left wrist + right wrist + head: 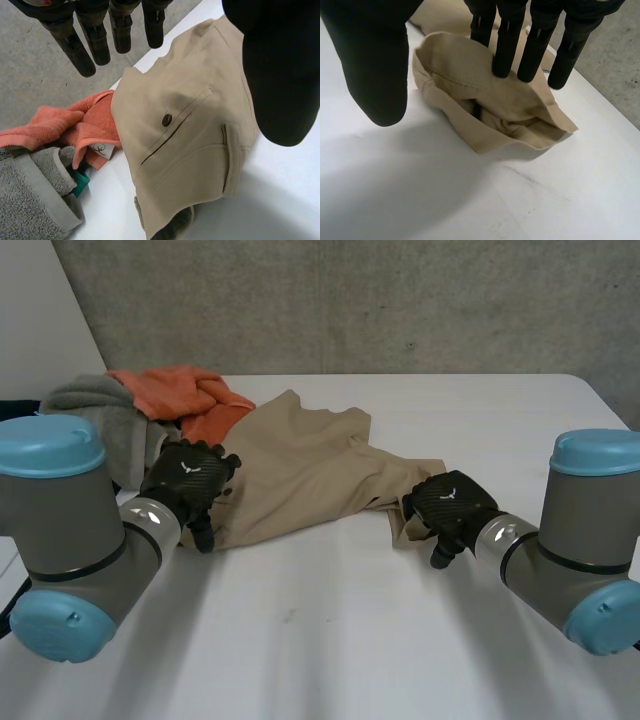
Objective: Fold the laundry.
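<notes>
Under fingers (pixel 506 50) of the right hand (pixel 450 502) lie tan shorts (pixel 300 465).

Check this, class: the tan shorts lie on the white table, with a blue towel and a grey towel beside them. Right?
No. It is an orange towel, not a blue one, beside the grey towel; the left wrist view shows it. The tan shorts do lie on the white table.

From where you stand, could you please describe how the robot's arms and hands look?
The left arm and right arm are thick grey cylinders with light-blue caps. The left hand and right hand are black, with slim fingers, a broad thumb and a small white mark on the back.
</notes>
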### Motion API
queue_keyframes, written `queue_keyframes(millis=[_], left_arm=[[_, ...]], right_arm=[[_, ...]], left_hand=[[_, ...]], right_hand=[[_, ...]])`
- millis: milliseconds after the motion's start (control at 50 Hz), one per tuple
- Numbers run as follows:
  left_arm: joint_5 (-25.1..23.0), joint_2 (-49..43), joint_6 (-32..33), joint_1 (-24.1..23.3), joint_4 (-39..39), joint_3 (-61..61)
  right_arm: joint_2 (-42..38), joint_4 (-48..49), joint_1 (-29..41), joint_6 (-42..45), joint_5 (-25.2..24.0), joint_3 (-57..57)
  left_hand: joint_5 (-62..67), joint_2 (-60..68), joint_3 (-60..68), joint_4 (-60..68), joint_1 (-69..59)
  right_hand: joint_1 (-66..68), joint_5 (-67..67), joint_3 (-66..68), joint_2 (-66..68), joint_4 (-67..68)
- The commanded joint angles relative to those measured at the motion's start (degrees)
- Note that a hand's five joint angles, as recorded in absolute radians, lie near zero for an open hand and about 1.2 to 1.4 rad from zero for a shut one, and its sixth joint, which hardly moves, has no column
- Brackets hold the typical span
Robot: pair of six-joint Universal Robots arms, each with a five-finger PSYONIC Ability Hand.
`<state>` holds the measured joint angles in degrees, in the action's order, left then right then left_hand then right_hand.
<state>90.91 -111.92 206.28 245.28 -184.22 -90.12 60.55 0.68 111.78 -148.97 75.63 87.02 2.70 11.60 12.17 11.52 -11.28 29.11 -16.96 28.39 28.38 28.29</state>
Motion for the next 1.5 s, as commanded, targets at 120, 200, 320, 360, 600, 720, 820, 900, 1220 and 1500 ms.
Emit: queue_keyframes(millis=[120,200,320,360,600,720,820,900,1220,1500], left_arm=[[1.0,-8.7,0.3,1.5,0.8,7.4],[1.3,-14.6,1.2,1.6,3.2,11.8],[3.1,-18.5,3.2,1.9,7.9,17.6],[4.4,-18.4,3.1,1.9,7.6,19.1],[17.1,-8.5,0.3,-2.7,-5.9,35.4],[7.9,-7.8,1.2,-10.0,-16.3,43.6],[3.8,-13.4,0.0,-15.4,-16.0,48.8],[0.2,-19.1,-4.5,-22.3,-12.8,49.9],[-0.1,-12.7,-9.1,-25.9,-4.3,40.4],[10.1,2.8,-8.8,-10.4,3.9,16.5]], right_arm=[[10.4,-5.0,-2.6,-1.8,-0.5,4.8],[11.3,-4.5,-3.7,-2.5,-0.8,6.1],[11.2,-3.1,-6.3,-2.7,-1.1,7.9],[11.2,-2.9,-6.8,-2.5,-1.4,8.2],[13.4,-2.4,-9.3,-3.1,-2.1,7.2],[13.1,-2.1,-10.8,-5.0,-1.5,5.9],[12.8,-1.7,-12.9,-6.9,-0.7,5.0],[11.9,-1.5,-14.7,-8.6,0.5,4.2],[10.7,-2.0,-14.6,-9.0,1.8,3.3],[17.5,-16.8,-0.1,-8.9,2.1,-1.8]], left_hand=[[7.6,8.7,8.1,8.8,-9.0],[9.6,10.7,10.1,10.8,-11.0],[64.8,65.9,65.3,66.0,-66.2],[67.3,68.4,67.8,68.5,-68.7],[67.3,68.4,67.8,68.5,-68.7],[67.3,68.4,67.8,68.5,-68.7],[67.3,68.4,67.8,68.5,-68.7],[67.3,68.4,67.8,68.5,-68.7],[-2.7,-1.6,-2.2,-1.5,1.3],[-2.7,-1.6,-2.2,-1.5,1.3]], right_hand=[[-9.3,7.2,-8.6,-8.6,-8.5],[-9.5,7.4,-8.8,-8.8,-8.7],[-9.7,7.5,-9.0,-9.0,-8.9],[-9.7,7.5,-9.0,-9.0,-8.9],[-9.7,7.5,-9.0,-9.0,-8.9],[-9.7,7.5,-9.0,-9.0,-8.9],[-9.7,7.5,-9.0,-9.0,-8.9],[-9.7,7.5,-9.0,-9.0,-8.9],[-12.7,10.6,-12.0,-12.0,-11.9],[-15.4,13.3,-14.7,-14.7,-14.6]])
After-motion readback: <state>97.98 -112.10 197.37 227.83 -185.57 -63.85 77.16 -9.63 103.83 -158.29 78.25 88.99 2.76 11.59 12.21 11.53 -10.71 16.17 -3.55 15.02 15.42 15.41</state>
